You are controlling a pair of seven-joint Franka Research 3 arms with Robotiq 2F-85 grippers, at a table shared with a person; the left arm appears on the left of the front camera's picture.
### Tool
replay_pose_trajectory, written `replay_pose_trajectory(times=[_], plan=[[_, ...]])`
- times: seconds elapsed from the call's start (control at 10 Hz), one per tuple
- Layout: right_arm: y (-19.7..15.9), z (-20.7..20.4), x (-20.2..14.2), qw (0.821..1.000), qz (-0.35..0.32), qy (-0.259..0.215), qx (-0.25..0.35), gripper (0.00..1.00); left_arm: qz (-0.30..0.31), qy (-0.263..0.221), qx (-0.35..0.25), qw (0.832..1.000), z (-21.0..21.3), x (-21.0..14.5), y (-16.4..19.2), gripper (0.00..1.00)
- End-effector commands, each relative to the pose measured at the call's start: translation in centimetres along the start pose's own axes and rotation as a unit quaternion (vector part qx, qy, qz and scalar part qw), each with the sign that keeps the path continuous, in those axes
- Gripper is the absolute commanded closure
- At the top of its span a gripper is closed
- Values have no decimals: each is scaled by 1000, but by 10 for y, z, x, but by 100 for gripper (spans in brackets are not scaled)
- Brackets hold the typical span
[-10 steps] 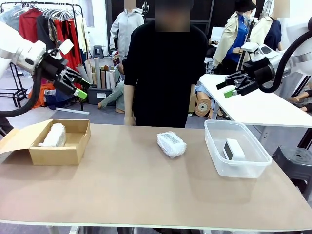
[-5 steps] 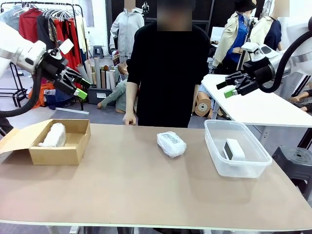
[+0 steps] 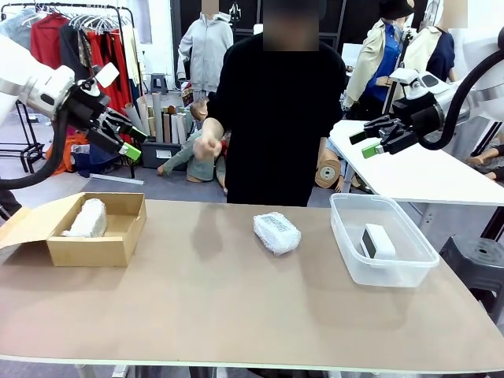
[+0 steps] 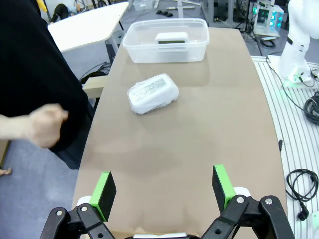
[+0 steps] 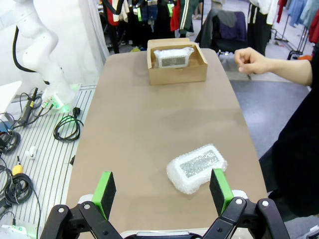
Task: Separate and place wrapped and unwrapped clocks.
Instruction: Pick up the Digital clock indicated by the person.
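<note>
A squat wrapped clock (image 3: 276,232) (image 4: 152,93) (image 5: 196,166) in crinkly film lies on the table's middle. A long wrapped clock (image 3: 87,218) (image 5: 173,57) rests inside the open cardboard box (image 3: 118,244) (image 5: 177,75) at the left. The bare white clock (image 3: 377,241) (image 4: 171,37) sits in the clear plastic tub (image 3: 350,260) (image 4: 142,52) at the right. My left gripper (image 3: 130,142) (image 4: 162,189) hangs open, high above the box. Above the tub, my right gripper (image 3: 365,143) (image 5: 160,189) is open and holds nothing.
A person in black stands at the far edge with one fist (image 3: 208,147) (image 4: 46,124) (image 5: 251,61) raised above the table. A second white table (image 3: 417,173) stands behind at the right. Bare tabletop surrounds the middle clock.
The person's hand has risen from the table's far edge to chest height. Both arms and all clocks stay where they were.
</note>
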State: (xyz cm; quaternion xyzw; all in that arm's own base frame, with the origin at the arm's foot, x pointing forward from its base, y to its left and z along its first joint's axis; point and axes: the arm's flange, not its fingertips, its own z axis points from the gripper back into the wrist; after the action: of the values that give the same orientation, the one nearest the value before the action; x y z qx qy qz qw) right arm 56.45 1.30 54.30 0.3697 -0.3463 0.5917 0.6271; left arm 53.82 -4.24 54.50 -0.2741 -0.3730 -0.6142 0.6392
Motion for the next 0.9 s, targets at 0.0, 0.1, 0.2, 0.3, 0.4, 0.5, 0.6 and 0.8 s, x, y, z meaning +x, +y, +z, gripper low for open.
replay_pose_trajectory(times=[0.0,0.1,0.2,0.3,0.4,0.5,0.6,0.8], plan=[[0,1,1,1000,2,2,-1,0,0,-1,0,1000,1,0,0,0],[0,1,1,1000,2,2,-1,0,0,-1,0,1000,1,0,0,0],[0,1,1,1000,2,2,-1,0,0,-1,0,1000,1,0,0,0],[0,1,1,1000,2,2,-1,0,0,-1,0,1000,1,0,0,0],[0,1,1,1000,2,2,-1,0,0,-1,0,1000,1,0,0,0],[0,1,1,1000,2,2,-1,0,0,-1,0,1000,1,0,0,0],[0,1,1,1000,2,2,-1,0,0,-1,0,1000,1,0,0,0],[0,1,1,1000,2,2,-1,0,0,-1,0,1000,1,0,0,0]])
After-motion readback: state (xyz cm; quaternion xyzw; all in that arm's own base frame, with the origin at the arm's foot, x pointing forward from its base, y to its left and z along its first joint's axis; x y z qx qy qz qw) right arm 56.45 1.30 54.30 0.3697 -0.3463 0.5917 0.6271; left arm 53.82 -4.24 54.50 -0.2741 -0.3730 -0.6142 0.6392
